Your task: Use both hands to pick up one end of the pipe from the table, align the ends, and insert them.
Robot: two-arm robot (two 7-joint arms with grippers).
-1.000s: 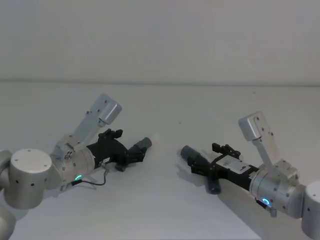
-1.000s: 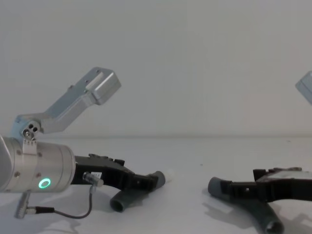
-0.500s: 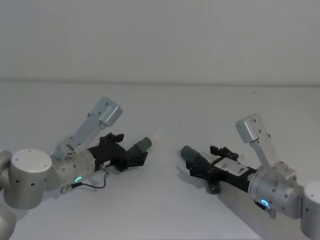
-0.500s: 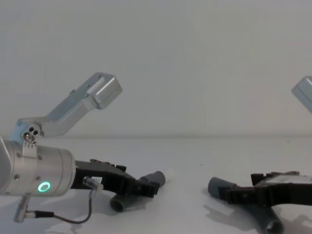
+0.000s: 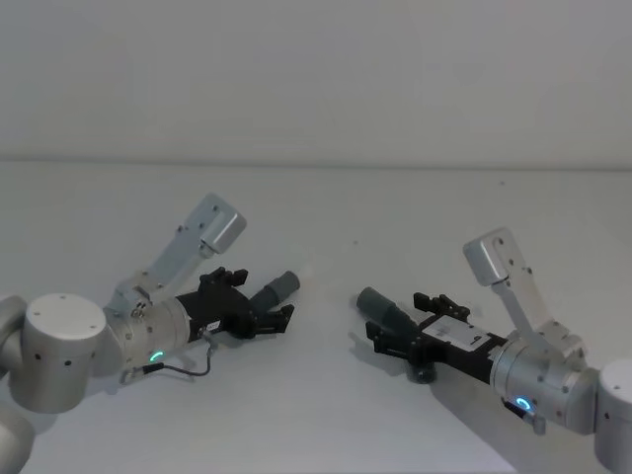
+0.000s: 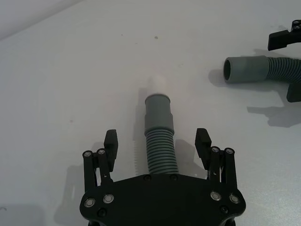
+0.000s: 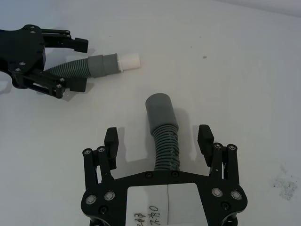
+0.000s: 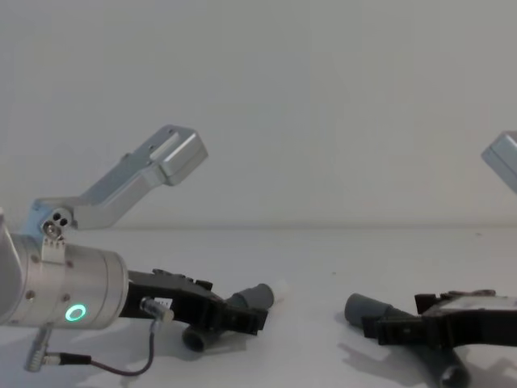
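Pipe (image 5: 279, 287) unmoved; left end effector (image 6: 157, 137), right end effector (image 7: 158, 133) sank lower.

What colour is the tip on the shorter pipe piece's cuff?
White tip on a grey cuff; shows best in the right wrist view.

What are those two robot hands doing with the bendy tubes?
The robot wants to plug two hose pieces together. Its left gripper is open around the shorter hose, the one with the white tip. Its right gripper is open around the longer hose. Both hoses lie on the table, ends apart, not yet grabbed.
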